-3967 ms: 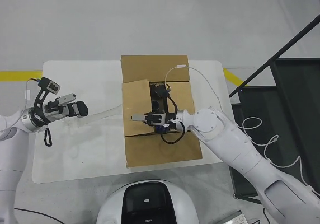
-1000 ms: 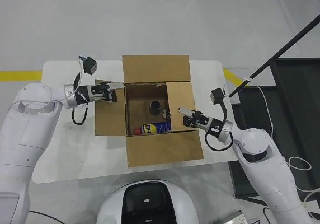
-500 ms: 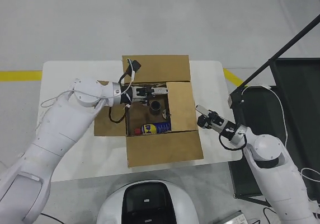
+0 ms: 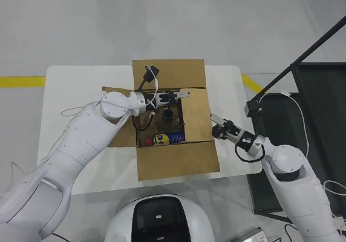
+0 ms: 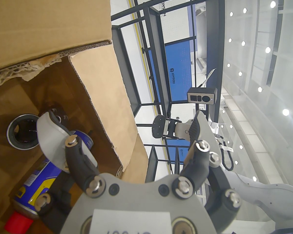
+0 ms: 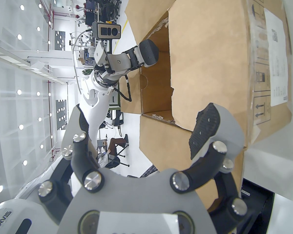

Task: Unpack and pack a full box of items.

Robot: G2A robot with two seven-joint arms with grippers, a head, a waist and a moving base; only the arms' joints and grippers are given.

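An open cardboard box (image 4: 173, 160) stands mid-table with all but its right flap folded out. Inside lie a blue and yellow spray can (image 4: 165, 139) with a red cap and a black round item (image 4: 169, 113) with a metal ring. My left gripper (image 4: 179, 97) hovers open over the box's far part, above the round item (image 5: 23, 131) and the can (image 5: 36, 179); nothing sits between its fingers (image 5: 51, 132). My right gripper (image 4: 217, 126) is open at the outer edge of the right flap (image 6: 210, 62), holding nothing. The left gripper (image 6: 146, 54) shows across the opening in the right wrist view.
The white table (image 4: 82, 163) has bare room to the left of the box. A black metal rack (image 4: 318, 109) stands close beside the table's right edge, behind my right arm. A yellow line (image 4: 9, 81) runs along the floor.
My left gripper has swung from the left flap to over the box opening, then a little farther right. My right gripper has drawn back from over the right flap to its outer edge.
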